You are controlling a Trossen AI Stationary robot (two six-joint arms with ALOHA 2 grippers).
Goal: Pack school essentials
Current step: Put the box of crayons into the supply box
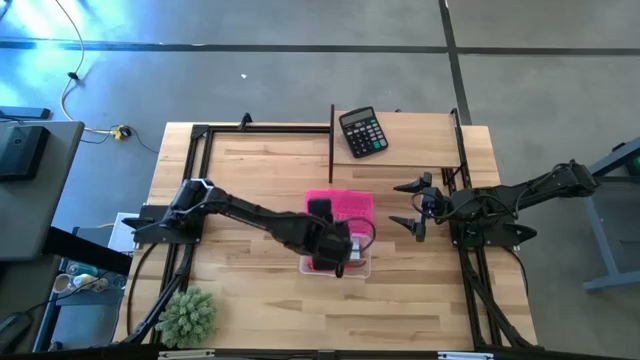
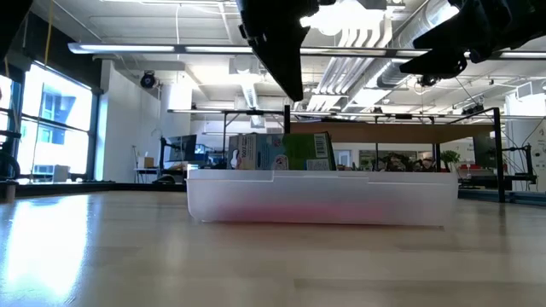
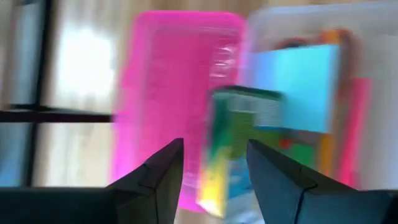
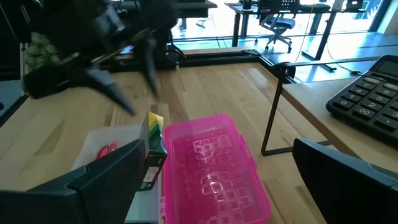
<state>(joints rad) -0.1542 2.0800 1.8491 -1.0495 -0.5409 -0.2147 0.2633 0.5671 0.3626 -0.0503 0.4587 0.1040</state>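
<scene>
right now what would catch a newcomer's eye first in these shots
The bright pink lid at the table's middle draws the eye first, lying open beside the clear box. The left gripper hangs just above that box, fingers apart, over the crayon box and light-blue notepad inside. The right gripper waits open toward the table's right side, and a black calculator lies at the far edge.

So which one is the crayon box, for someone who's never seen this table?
Find the clear plastic case in the middle of the wooden table, with its pink lid open beside it. The crayon box stands upright inside against the lid: yellow-green card.
</scene>
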